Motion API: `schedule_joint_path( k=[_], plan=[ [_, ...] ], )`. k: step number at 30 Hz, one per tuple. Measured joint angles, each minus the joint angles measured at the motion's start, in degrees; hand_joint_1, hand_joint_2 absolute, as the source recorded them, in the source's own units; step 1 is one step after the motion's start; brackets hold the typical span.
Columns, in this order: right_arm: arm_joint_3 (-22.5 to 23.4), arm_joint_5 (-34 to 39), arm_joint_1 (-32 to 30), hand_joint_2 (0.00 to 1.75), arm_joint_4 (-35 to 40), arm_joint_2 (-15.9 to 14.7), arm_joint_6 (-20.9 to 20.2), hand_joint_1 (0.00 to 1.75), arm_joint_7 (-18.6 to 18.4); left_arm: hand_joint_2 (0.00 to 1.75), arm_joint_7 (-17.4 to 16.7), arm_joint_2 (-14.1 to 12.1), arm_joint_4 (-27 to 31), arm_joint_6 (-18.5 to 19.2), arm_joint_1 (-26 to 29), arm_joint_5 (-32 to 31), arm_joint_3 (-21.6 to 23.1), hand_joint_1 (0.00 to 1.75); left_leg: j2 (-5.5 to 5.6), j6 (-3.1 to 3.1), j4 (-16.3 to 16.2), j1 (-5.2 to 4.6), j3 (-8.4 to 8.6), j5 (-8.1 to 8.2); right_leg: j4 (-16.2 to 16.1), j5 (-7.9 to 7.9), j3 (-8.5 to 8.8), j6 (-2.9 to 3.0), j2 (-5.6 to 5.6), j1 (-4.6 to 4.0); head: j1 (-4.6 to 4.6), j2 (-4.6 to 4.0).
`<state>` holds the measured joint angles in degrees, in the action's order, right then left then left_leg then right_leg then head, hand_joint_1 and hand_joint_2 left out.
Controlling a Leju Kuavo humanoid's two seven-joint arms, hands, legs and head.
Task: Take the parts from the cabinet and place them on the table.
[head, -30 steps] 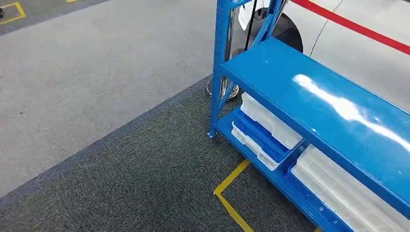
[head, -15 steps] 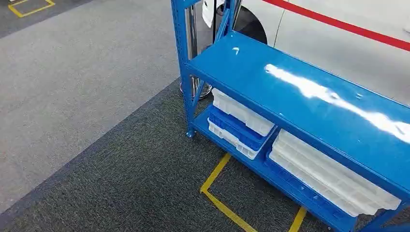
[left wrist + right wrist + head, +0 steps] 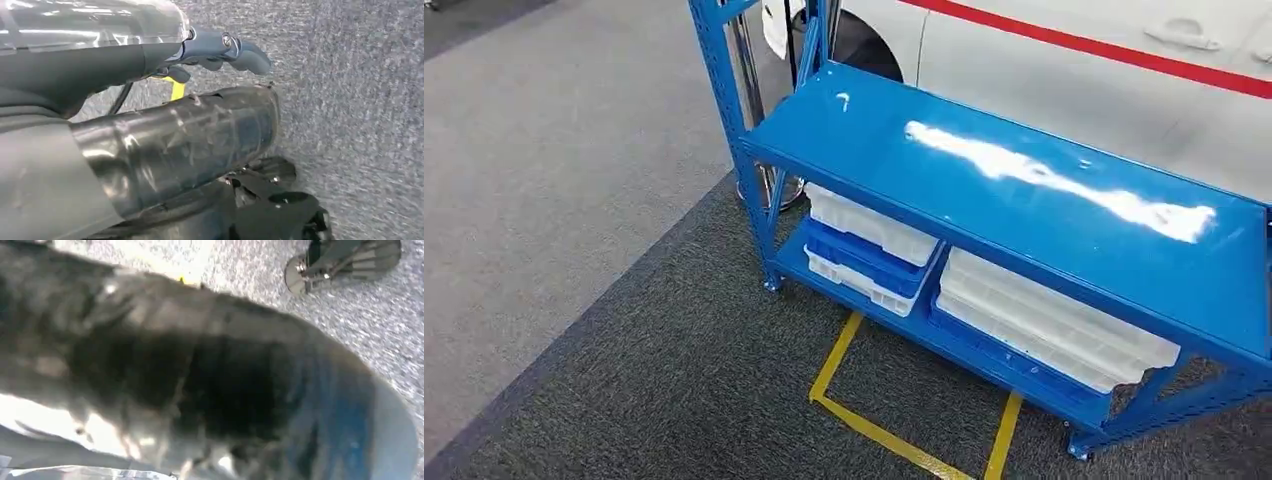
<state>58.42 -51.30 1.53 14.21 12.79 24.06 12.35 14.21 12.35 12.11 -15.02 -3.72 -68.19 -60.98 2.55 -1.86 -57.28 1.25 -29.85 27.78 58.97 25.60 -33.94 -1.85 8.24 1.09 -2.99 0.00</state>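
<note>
Blue cabinet ahead, robot hands down at the sides, holding nothing that shows.

Blue shelf cabinet (image 3: 1024,215) stands on dark carpet, by yellow floor tape (image 3: 864,420). Lower shelf holds stacked white and blue part trays: left stack (image 3: 864,255), right stack (image 3: 1049,325). White car (image 3: 1074,80) behind. Left robot hand (image 3: 220,50) hangs over grey carpet, fingers curled, nothing in them, well apart from the trays. Right robot hand: view blurred, cannot tell its state.
</note>
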Motion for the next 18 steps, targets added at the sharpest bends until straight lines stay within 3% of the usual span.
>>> schedule_joint_path(
  k=[1,2,4,5,6,7,9,10,11,12,14,15,16,17,18],
  plan=[
    [0.0,0.0,0.0,0.0,0.0,0.0,0.0,0.0,0.0,0.0,0.0,0.0,0.0,0.0,0.0,0.0,0.0,0.0,-0.82,-0.38,0.3,-0.19,0.17,-0.22,1.2,1.06,-0.56,0.03,-3.01,-0.24,-0.04,0.0],
    [0.0,0.0,0.1,0.0,0.0,0.0,-0.1,0.0,0.0,0.0,0.0,0.1,0.0,0.0,0.0,-0.1,0.0,0.0,-1.51,-0.81,0.3,-0.21,0.09,-0.32,4.4,3.35,-2.12,0.01,-5.39,-0.32,-0.24,0.0],
    [0.0,-0.1,0.2,0.0,0.0,0.0,-0.1,0.0,0.0,0.0,0.0,0.1,0.0,0.0,0.2,-0.2,0.0,0.0,-3.33,-0.94,0.3,-0.46,-0.05,-0.23,13.2,7.74,-6.26,-0.3,-7.16,-0.25,-0.22,0.0],
    [0.0,-0.1,0.3,0.0,0.0,0.0,-0.1,0.0,0.0,0.0,0.0,0.1,0.0,-0.1,0.3,-0.2,0.0,0.0,-4.25,-0.96,0.3,-0.51,-0.13,-0.18,16.4,8.74,-7.8,-0.45,-7.52,-0.17,-0.26,0.0],
    [0.0,-0.1,0.2,0.0,0.0,0.0,-0.1,0.0,0.0,0.0,0.0,0.1,0.0,-0.1,0.3,-0.2,0.0,0.0,-5.02,-0.92,0.2,-0.54,-0.15,-0.15,17.2,8.4,-8.09,-0.49,-7.74,-0.09,-0.22,0.0],
    [0.0,-0.1,0.2,0.0,0.0,0.0,-0.1,0.0,0.0,0.0,0.0,0.1,0.0,-0.1,0.2,-0.2,0.0,0.0,-5.76,-0.82,0.2,-0.55,-0.11,-0.09,15.1,6.73,-6.83,-0.51,-7.99,-0.04,-0.26,0.0],
    [0.0,-0.2,0.1,0.0,0.0,-0.1,-0.1,0.0,0.0,0.0,0.0,0.1,0.0,-0.1,0.0,-0.2,0.0,0.0,-6.91,-0.49,0.2,-0.57,0.24,0.17,5.3,2.1,-1.11,-0.17,-9.24,-0.09,-0.26,0.0],
    [0.0,-0.3,0.2,0.0,0.0,-0.1,-0.1,0.0,0.0,0.0,0.1,0.1,0.0,-0.1,0.0,-0.2,0.0,0.0,-7.41,-0.24,0.2,-0.65,0.51,0.34,0.8,0.91,1.64,0.37,-11.94,-0.4,-0.26,0.0],
    [0.0,-0.3,0.4,0.0,0.0,-0.1,-0.1,0.0,0.0,0.0,0.1,0.1,0.0,-0.1,0.1,-0.2,0.0,0.0,-7.88,0.3,-0.2,-1.16,0.45,0.73,-0.5,1.48,2.03,0.92,-13.11,-0.96,-0.22,0.0],
    [0.0,-0.3,0.4,0.0,0.0,-0.1,-0.1,0.0,0.1,0.0,0.2,0.1,0.0,-0.1,0.1,-0.2,0.0,0.0,-8.26,0.57,0.0,-1.09,0.5,0.74,-0.4,1.32,1.82,1.24,-12.08,-0.96,-0.18,0.0],
    [0.0,-0.4,0.2,0.0,0.0,-0.1,-0.1,0.0,0.1,0.0,0.2,0.1,0.0,-0.1,-0.4,-0.2,0.0,0.0,-9.27,1.02,0.2,-1.08,1.09,0.77,-0.3,1.38,1.51,1.59,-11.12,-1.07,-0.2,0.0],
    [0.0,-0.4,0.2,0.0,0.0,-0.1,-0.1,0.0,0.1,0.0,0.2,0.1,0.0,-0.1,-0.5,-0.2,0.0,0.0,-9.54,1.47,0.1,-1.17,1.3,1.0,-0.9,1.02,1.77,2.13,-10.48,-0.56,-0.15,0.0],
    [0.0,-0.5,0.2,0.0,0.0,-0.1,-0.1,0.0,0.2,0.0,0.2,0.1,0.0,-0.1,-0.5,-0.2,0.0,0.0,-6.97,1.91,-0.7,-0.8,1.1,1.82,-1.2,0.77,1.95,2.43,-10.03,-0.36,-0.2,0.0],
    [0.0,-0.5,0.3,0.0,0.0,-0.1,-0.1,0.0,0.2,0.0,0.3,0.1,0.0,-0.1,-0.5,-0.2,0.0,0.0,-4.52,2.12,-3.3,-0.69,-0.05,3.74,-1.2,0.62,1.8,2.84,-9.51,-0.29,-0.11,0.0],
    [0.0,-0.5,0.5,0.0,0.0,-0.1,-0.1,0.0,0.2,0.0,0.3,0.1,0.0,0.0,-0.4,-0.2,-0.1,0.0,-3.5,2.29,-7.4,-0.59,-1.95,6.19,-1.2,0.59,1.65,3.01,-8.93,-0.29,-0.13,0.0]
  ],
)
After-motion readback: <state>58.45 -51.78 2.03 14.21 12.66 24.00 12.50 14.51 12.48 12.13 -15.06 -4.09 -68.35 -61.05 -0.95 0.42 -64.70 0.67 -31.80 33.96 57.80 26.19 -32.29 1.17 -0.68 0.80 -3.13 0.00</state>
